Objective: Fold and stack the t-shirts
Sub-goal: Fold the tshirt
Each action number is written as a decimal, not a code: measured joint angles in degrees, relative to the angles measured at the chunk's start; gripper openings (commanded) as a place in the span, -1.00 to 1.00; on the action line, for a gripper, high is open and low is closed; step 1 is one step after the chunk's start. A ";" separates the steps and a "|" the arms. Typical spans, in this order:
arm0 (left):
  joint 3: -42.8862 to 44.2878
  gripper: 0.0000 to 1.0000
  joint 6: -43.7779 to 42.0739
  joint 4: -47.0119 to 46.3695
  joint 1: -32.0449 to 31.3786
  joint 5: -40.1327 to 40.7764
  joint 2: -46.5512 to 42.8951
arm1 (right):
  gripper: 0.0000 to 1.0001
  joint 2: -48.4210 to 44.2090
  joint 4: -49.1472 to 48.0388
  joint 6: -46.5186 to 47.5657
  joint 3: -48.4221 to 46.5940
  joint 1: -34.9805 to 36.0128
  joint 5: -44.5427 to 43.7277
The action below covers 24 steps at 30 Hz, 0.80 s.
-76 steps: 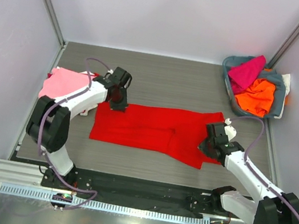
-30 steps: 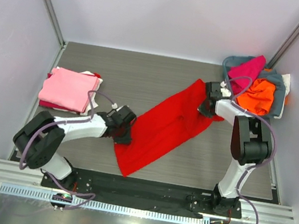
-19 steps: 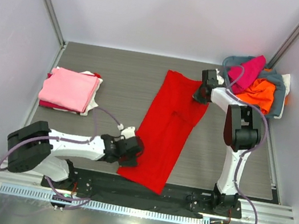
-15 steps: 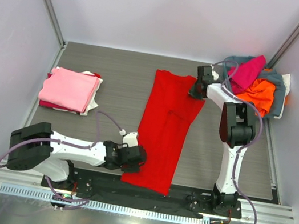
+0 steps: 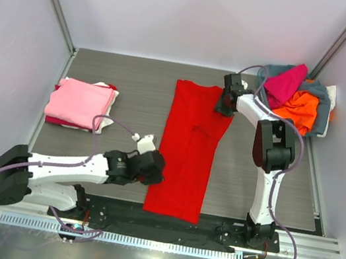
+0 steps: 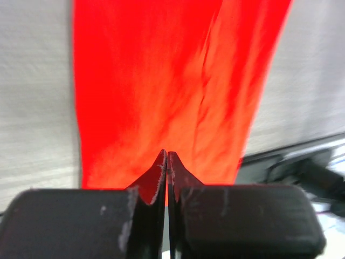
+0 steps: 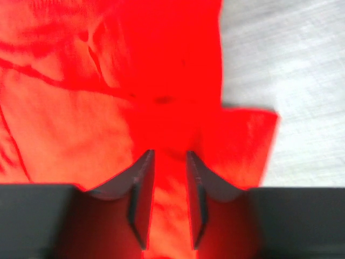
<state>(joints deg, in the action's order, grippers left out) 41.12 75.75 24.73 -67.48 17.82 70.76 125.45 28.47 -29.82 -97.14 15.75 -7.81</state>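
A bright red t-shirt (image 5: pixel 187 145) lies as a long narrow strip from the far middle of the table to the near rail. My left gripper (image 5: pixel 153 166) is at its left edge, toward the near end. In the left wrist view its jaws (image 6: pixel 167 153) are pressed together with the red cloth (image 6: pixel 161 81) lying beyond the tips. My right gripper (image 5: pixel 223 103) sits on the strip's far right corner. In the right wrist view its jaws (image 7: pixel 170 154) stand apart, with the red cloth (image 7: pixel 108 81) lying flat under and between them. A pink folded t-shirt (image 5: pixel 81 101) tops a stack at the left.
A grey-blue basket (image 5: pixel 322 110) at the far right corner holds a magenta t-shirt (image 5: pixel 285 81), an orange one (image 5: pixel 297 111) and a white one (image 5: pixel 331 93). A black rail (image 5: pixel 163 225) runs along the near edge. Pale walls close in the left, back and right.
Both arms swung the red shirt from lying crosswise to running front to back. The right gripper's jaws have parted at the far corner. The left gripper drew back a little from the rail.
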 measured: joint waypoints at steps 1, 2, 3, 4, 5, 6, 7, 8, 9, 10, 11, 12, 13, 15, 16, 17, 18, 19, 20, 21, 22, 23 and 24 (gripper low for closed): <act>0.00 -0.90 -0.79 0.07 1.73 -0.17 -1.60 | -0.18 -1.46 0.07 0.22 1.42 0.00 0.24; 0.02 -0.86 -1.64 0.13 3.34 -0.33 -3.08 | -0.13 -2.91 -0.15 0.42 2.84 0.00 0.50; 0.04 -0.84 -2.78 0.26 5.62 -0.57 -4.48 | -0.09 -4.79 -0.17 0.57 4.70 0.00 0.92; 0.04 -0.79 -3.43 0.44 7.48 -0.96 -5.46 | -0.07 -7.08 -0.24 0.74 6.75 0.00 1.31; 0.09 -0.74 -4.59 0.55 9.55 -1.36 -6.47 | -0.05 -9.09 -0.20 0.87 8.44 0.00 1.84; 0.15 -0.69 -5.55 0.61 11.43 -1.70 -7.06 | -0.05 -11.65 -1.38 1.09 10.82 0.07 2.38; 0.24 -0.34 -6.36 0.66 13.33 -2.32 -7.54 | -0.04 -13.97 -1.60 1.22 12.94 0.22 2.71; 0.42 -0.23 -7.82 0.74 14.53 -2.82 -7.74 | -0.04 -16.37 -2.16 1.29 15.26 0.39 2.91; 0.66 -0.13 -8.68 0.76 17.11 -3.45 -7.69 | -0.04 -18.40 -2.58 1.33 17.38 0.61 3.21; 0.83 -0.09 -9.33 0.68 18.97 -4.22 -7.52 | -0.06 -20.41 -2.84 1.42 19.50 0.85 3.41; 0.98 -0.09 -10.08 0.61 20.61 -5.29 -7.32 | -0.12 -22.05 -3.02 1.49 21.40 1.03 3.67; 1.18 -0.10 -10.58 0.44 22.43 -6.40 -6.86 | -0.16 -23.50 -3.78 1.53 23.34 1.09 3.93; 1.44 -0.13 -11.10 0.22 24.00 -7.69 -6.25 | -0.20 -24.55 -4.09 1.53 25.09 1.25 4.35; 2.43 -0.22 -12.00 -0.37 26.64 -10.21 -4.22 | -0.32 -26.14 -4.85 1.62 28.61 1.46 5.16; 3.10 -0.31 -12.26 -0.57 27.52 -11.02 -3.26 | -0.36 -26.56 -4.90 1.66 29.97 1.46 5.60; 3.98 -0.35 -12.76 -1.14 28.33 -11.89 -2.03 | -0.43 -26.80 -5.01 1.66 31.08 1.46 6.08; 4.72 -0.37 -13.22 -1.55 28.76 -12.44 -1.14 | -0.45 -27.08 -5.27 1.68 32.28 1.46 6.54; 5.95 -0.42 -13.64 -1.97 29.22 -13.20 0.13 | -0.48 -27.32 -5.31 1.68 33.29 1.46 7.06; 7.15 -0.45 -13.92 -2.10 29.49 -13.64 1.22 | -0.55 -27.54 -5.31 1.66 34.12 1.46 7.39; 8.61 -0.51 -14.38 -2.60 29.79 -14.05 2.62 | -0.59 -27.74 -5.33 1.66 34.62 1.46 7.74; 10.51 -0.66 -14.75 -3.04 30.18 -14.67 4.48 | -0.64 -27.78 -5.42 1.68 34.84 1.46 7.89; 12.02 -0.71 -14.78 -3.50 30.40 -15.13 6.03 | -0.76 -27.82 -5.49 1.70 34.91 1.46 8.00; 13.62 -0.77 -15.06 -4.13 30.69 -15.54 7.80 | -0.82 -27.82 -5.70 1.77 34.91 1.46 8.04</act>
<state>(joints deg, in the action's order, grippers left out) 54.74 60.69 20.60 -36.80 2.28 78.56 97.62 22.76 -28.05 -62.24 17.21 0.23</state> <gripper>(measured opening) 0.168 0.158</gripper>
